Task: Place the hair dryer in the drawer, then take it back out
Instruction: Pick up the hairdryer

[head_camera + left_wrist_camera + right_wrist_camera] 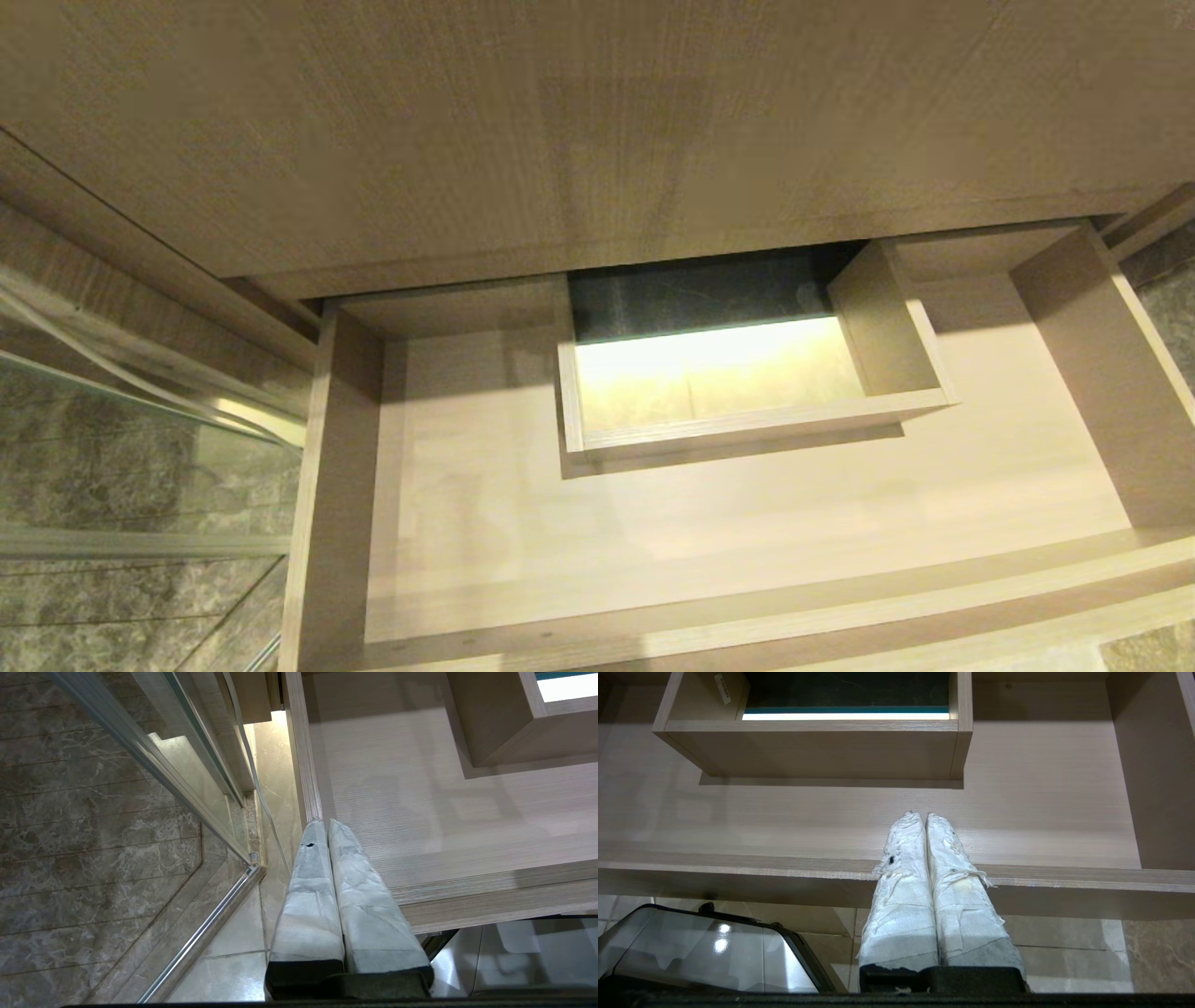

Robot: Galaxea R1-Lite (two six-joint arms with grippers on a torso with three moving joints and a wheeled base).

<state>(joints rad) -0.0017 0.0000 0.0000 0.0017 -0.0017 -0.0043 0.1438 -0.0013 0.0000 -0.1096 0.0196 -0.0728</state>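
The drawer (728,523) stands pulled out below the wood-grain cabinet front, and its light wood floor is bare. A boxed square cutout (747,411) sits at its back middle. The hair dryer is out of view in every picture. My left gripper (325,822) is shut with nothing in it, hanging over the drawer's (420,812) front left corner. My right gripper (922,815) is shut and empty too, above the front wall of the drawer (784,812), facing the cutout (822,751). Neither arm shows in the head view.
A glass shower panel (112,467) with a metal frame (201,933) stands left of the drawer, over dark marble tiles. A thin white cord (261,802) hangs beside the cabinet. A glossy dark-rimmed panel of the robot (705,947) lies below the drawer front.
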